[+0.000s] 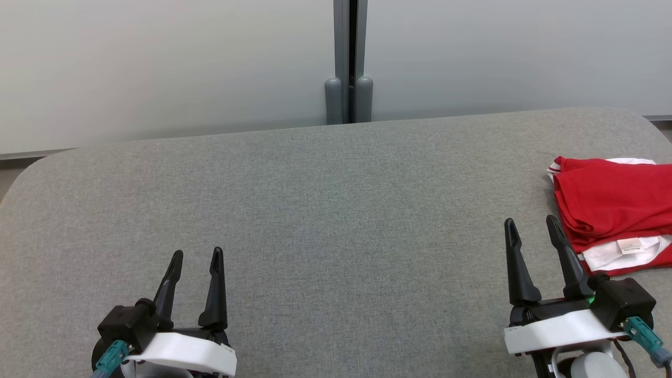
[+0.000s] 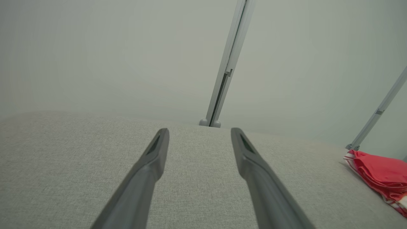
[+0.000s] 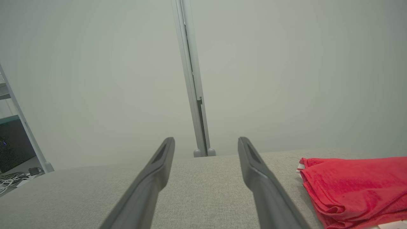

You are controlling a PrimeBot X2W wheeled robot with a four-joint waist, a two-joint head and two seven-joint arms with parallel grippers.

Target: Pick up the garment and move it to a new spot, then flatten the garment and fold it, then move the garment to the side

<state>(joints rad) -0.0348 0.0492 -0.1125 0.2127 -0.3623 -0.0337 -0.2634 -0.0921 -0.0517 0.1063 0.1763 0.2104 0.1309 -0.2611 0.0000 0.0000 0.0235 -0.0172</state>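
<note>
The garment point(image 1: 611, 202) is red with white trim and a small white label, lying folded at the right edge of the grey table point(image 1: 315, 210). Its red folds also appear as the garment point(image 3: 356, 187) in the right wrist view and the garment point(image 2: 381, 175) in the left wrist view. My right gripper point(image 1: 533, 226) stands open just left of the garment, apart from it, with nothing between its fingers. My left gripper point(image 1: 197, 257) stands open at the lower left, far from the garment and holding nothing.
A pale wall with a grey vertical post point(image 1: 349, 63) runs behind the table's far edge. A shelf frame and floor cables point(image 3: 12, 178) lie beyond the table's left end. Bare grey cloth stretches across the table's middle and left.
</note>
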